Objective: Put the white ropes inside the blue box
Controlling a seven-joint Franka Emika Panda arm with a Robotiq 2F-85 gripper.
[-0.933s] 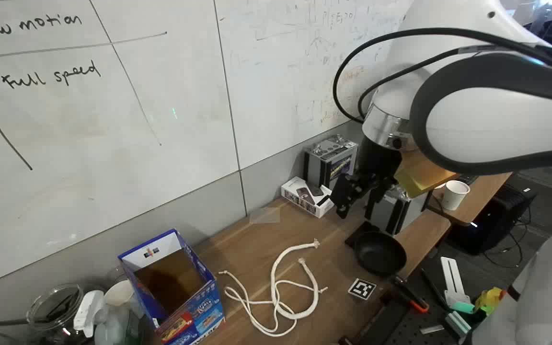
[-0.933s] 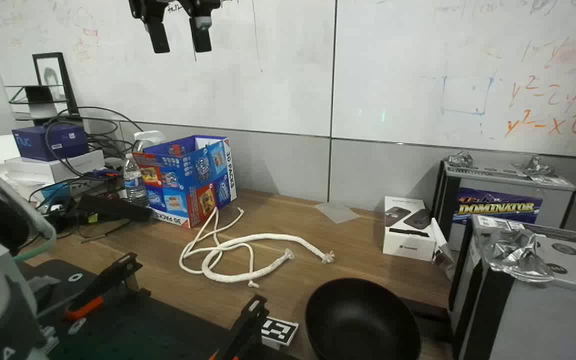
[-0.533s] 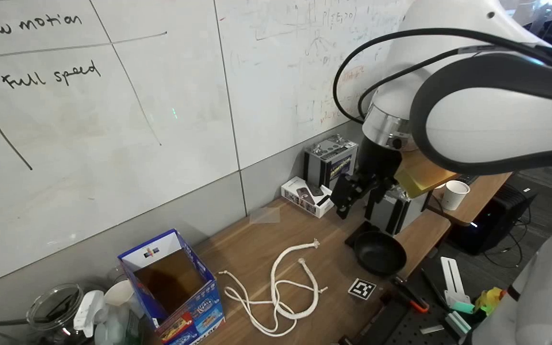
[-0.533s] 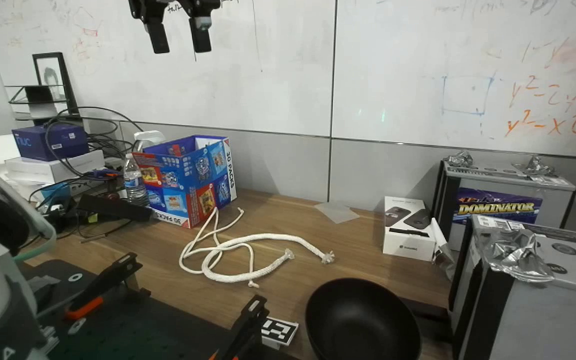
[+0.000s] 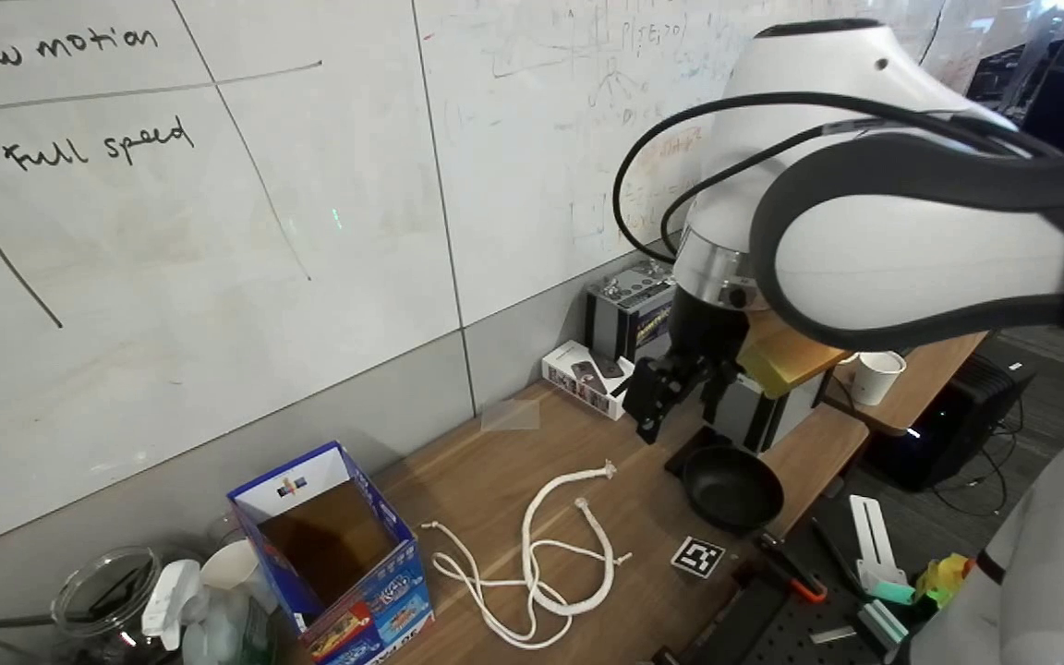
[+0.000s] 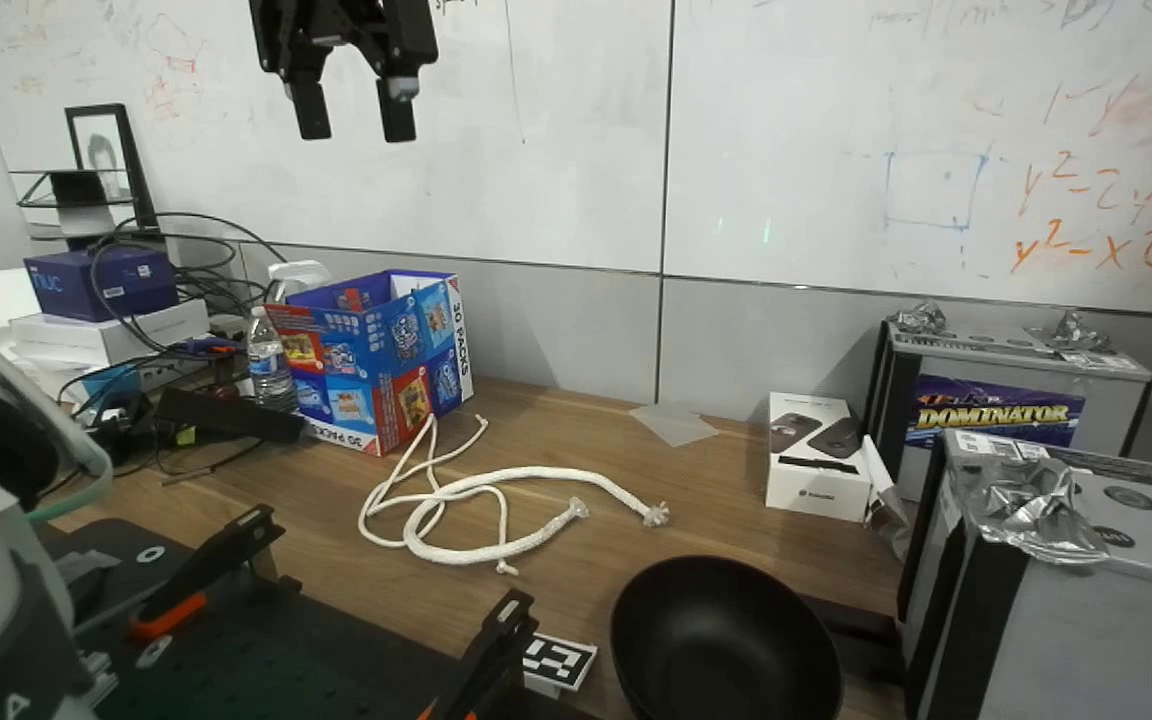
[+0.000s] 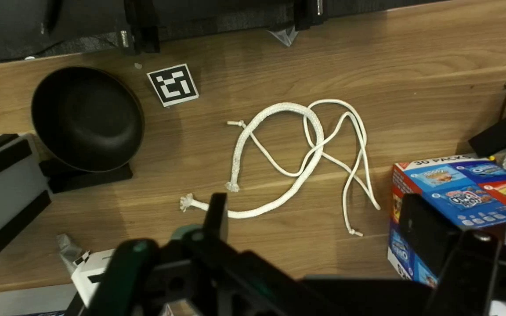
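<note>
Watching from afar, I have the fingers [image 6: 398, 118] hanging high over the tabletop [image 6: 576, 425], spread wide apart with only air between them; in an exterior view I see the whiteboard [image 6: 576, 150] straight through the gap.

The white ropes [image 7: 317, 148] lie loose on the tabletop, outside the blue box [image 6: 366, 350]. I make out a thick length with frayed ends, bent into a broad curve, and thinner cord looped across it. The thin loops reach just beside the box, with a strip of bare wood between in my wrist view. The box stands upright, and in an exterior view I look down through its top at the brown inside. From the wrist, one fingertip overlaps part of the thick rope's outline and the other hides a piece of the box, both from well above.

On the far side of the ropes from the box sits a black pan [image 6: 726, 640], near a printed marker card [image 6: 558, 658]. I also have a white carton [image 6: 816, 490] just beside a grey unit [image 6: 996, 410] labelled DOMINATOR. A water bottle [image 6: 271, 370] stands just beside the box, and a white-topped bottle [image 6: 301, 272] is partly hidden behind it.
</note>
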